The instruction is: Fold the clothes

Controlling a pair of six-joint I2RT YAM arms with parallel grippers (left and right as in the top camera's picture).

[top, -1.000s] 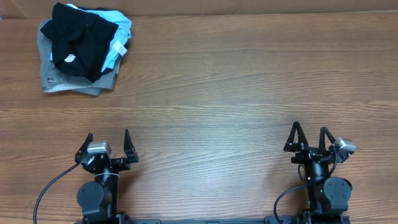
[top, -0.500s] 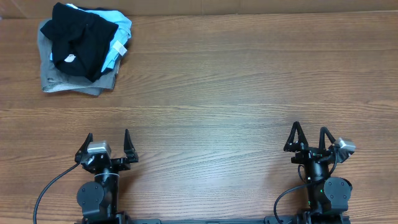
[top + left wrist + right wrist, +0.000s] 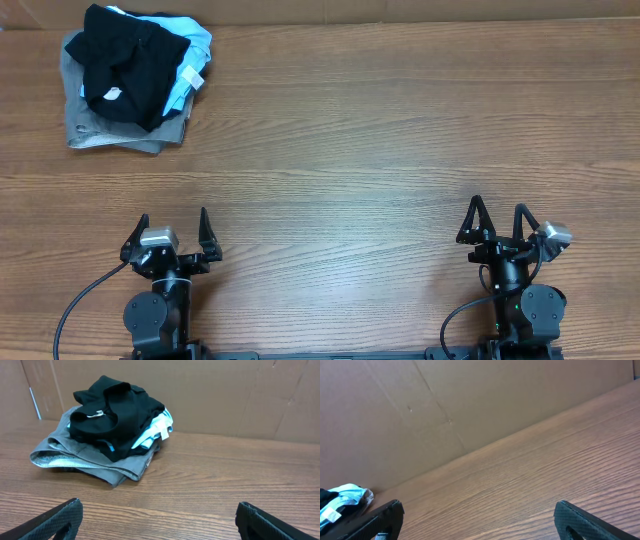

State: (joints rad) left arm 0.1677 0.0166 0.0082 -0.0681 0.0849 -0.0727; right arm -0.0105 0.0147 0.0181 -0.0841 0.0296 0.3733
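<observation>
The clothes, a crumpled black shirt [image 3: 128, 68] with a small white logo, lie on top of a pile at the table's far left corner; the left wrist view shows the black shirt [image 3: 116, 412] bunched up there. My left gripper [image 3: 172, 224] rests open at the near left edge, far from the pile, and in its own view the left gripper [image 3: 159, 510] holds nothing. My right gripper [image 3: 496, 215] stands open at the near right edge, the right gripper [image 3: 479, 509] empty over bare wood.
Under the black shirt lie a light blue garment [image 3: 190, 62] and a grey folded garment [image 3: 105, 132]. The light blue garment [image 3: 340, 500] also shows at the right wrist view's left edge. A cardboard wall [image 3: 225, 395] stands behind the wooden table [image 3: 380, 140].
</observation>
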